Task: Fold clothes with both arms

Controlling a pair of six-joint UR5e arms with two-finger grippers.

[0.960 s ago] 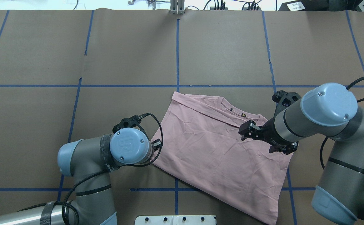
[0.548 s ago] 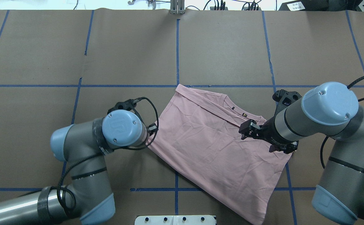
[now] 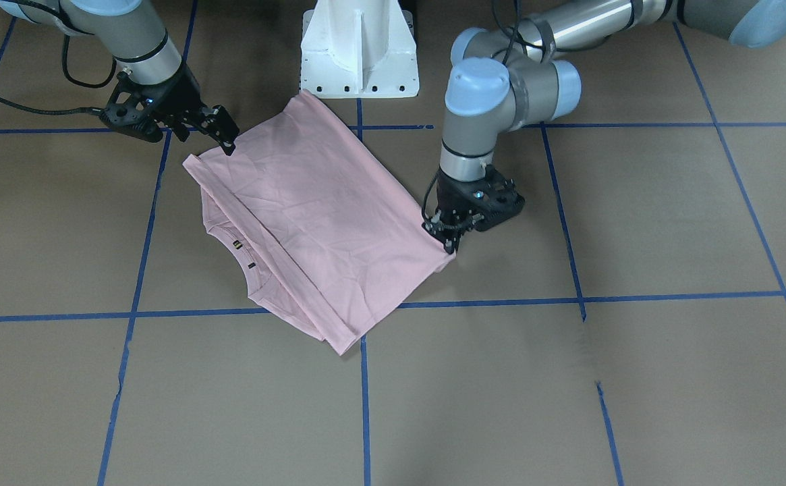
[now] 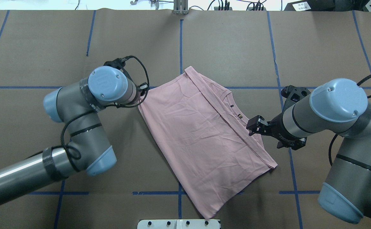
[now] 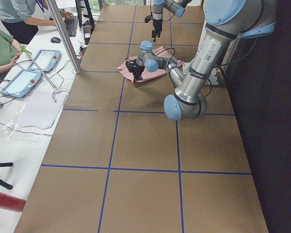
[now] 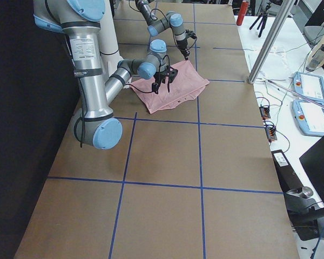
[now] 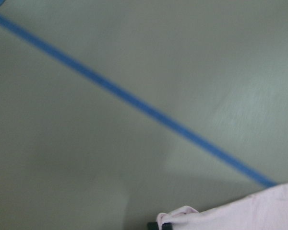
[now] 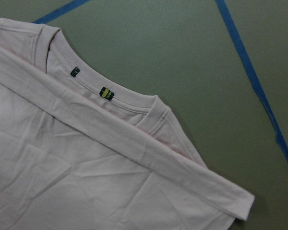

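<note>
Downward, left pincer (image 3: pixel 448 241) nips T-shirt (image 3: pixel 312 216) corner; right pincer (image 3: pixel 226 135) hovers.

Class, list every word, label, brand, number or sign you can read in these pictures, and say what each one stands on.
No text here reads clearly.
Yellow tag inside the T-shirt collar: print too small to read.
Dark tag beside it: unreadable.
Lettering on the left arm tube: blurred, unreadable.
Lettering on the right arm tube: blurred, unreadable.
White label at the overhead view's top right: too small.
</note>
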